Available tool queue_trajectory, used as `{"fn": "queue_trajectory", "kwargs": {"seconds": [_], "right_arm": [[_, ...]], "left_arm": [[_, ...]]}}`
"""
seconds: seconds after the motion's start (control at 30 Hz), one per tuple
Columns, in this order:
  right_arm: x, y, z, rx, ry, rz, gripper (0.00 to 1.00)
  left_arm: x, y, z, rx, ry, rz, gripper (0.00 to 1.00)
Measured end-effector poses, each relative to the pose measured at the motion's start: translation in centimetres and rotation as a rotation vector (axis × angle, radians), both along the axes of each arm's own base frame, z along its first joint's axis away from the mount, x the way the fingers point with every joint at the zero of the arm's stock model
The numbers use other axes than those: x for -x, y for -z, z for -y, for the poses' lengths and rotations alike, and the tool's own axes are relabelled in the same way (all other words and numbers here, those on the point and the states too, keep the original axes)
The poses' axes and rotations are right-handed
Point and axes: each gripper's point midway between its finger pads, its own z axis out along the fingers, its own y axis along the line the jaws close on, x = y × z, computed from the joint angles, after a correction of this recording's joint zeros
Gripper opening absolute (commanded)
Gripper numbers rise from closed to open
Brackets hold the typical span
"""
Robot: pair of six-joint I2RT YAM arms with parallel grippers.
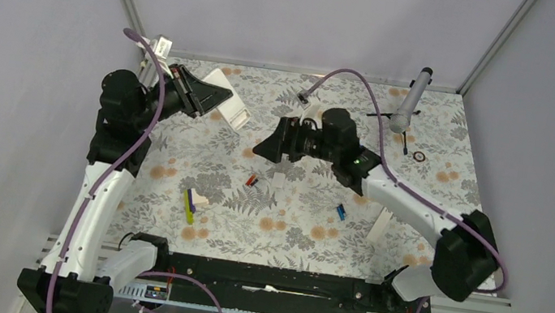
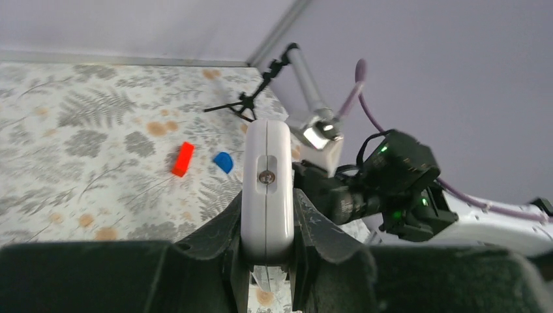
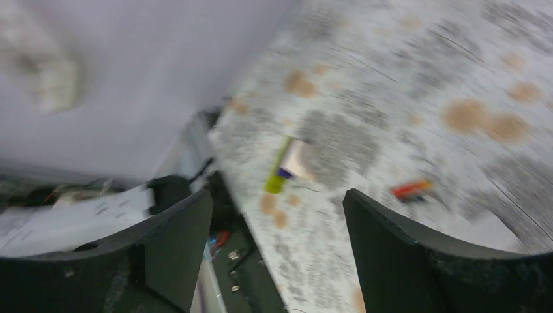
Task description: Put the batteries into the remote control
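Observation:
My left gripper (image 1: 215,99) is raised at the back left and shut on the light-grey remote control (image 1: 236,115). In the left wrist view the remote (image 2: 266,189) stands edge-on between the fingers (image 2: 222,238), with a screw on its side. The red-and-black battery (image 1: 252,179) lies on the flowered table near the middle. It also shows blurred in the right wrist view (image 3: 411,189). The blue battery (image 1: 340,211) lies to its right. My right gripper (image 1: 265,148) is open and empty above the table's middle, its jaws wide apart (image 3: 277,195).
A long white bar (image 1: 378,224) lies by the right arm. A yellow-green and purple thing (image 1: 189,205) lies front left. A grey toy telescope on a small stand (image 1: 410,101) is at the back right. A small red piece (image 2: 183,159) and a blue piece (image 2: 223,162) lie past the remote.

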Motion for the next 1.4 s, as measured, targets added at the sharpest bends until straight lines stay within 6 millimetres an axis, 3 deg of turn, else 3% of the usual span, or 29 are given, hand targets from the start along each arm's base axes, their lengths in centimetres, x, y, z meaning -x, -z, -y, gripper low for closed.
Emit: {"fn": "queue_trajectory", "kwargs": {"seconds": [0.13,0.27,0.57,0.73,0.8,0.93,1.13,1.23,1.4], "right_arm": [[4.4,-8.1,-0.9,-0.265,-0.242,0.184,0.81],[6.9,-11.9,-1.0,-0.387,-0.380,0.275,0.81],[7.0,-14.0,-1.1,-0.455,-0.368,0.278,0.79],[6.6,-17.1,-2.0,-0.571,-0.375,0.275,0.70],[6.5,-18.4,-2.4,-0.620,-0.383,0.265,0.64],[6.4,-20.3,-2.8,-0.681,-0.398,0.260,0.42],[6.9,-21.7,-2.9,-0.719,-0.416,0.261,0.05],[7.0,-21.7,-2.9,-0.718,-0.422,0.249,0.03],[6.9,-21.9,-3.1,-0.689,-0.435,0.241,0.02]], "left_arm": [[1.5,-1.4,1.4,0.008,0.124,0.071,0.00],[3.0,-2.4,2.2,0.008,0.219,0.128,0.00],[4.7,-4.8,3.3,0.058,0.344,0.203,0.00],[5.4,-5.7,3.8,0.103,0.420,0.198,0.00],[5.6,-5.8,4.0,0.112,0.442,0.188,0.00],[6.1,-6.1,4.1,0.130,0.467,0.172,0.06],[6.5,-6.6,4.2,0.167,0.486,0.140,0.29],[6.5,-6.6,4.3,0.182,0.500,0.120,0.35],[7.1,-5.4,4.5,0.192,0.539,0.067,0.36]]}}
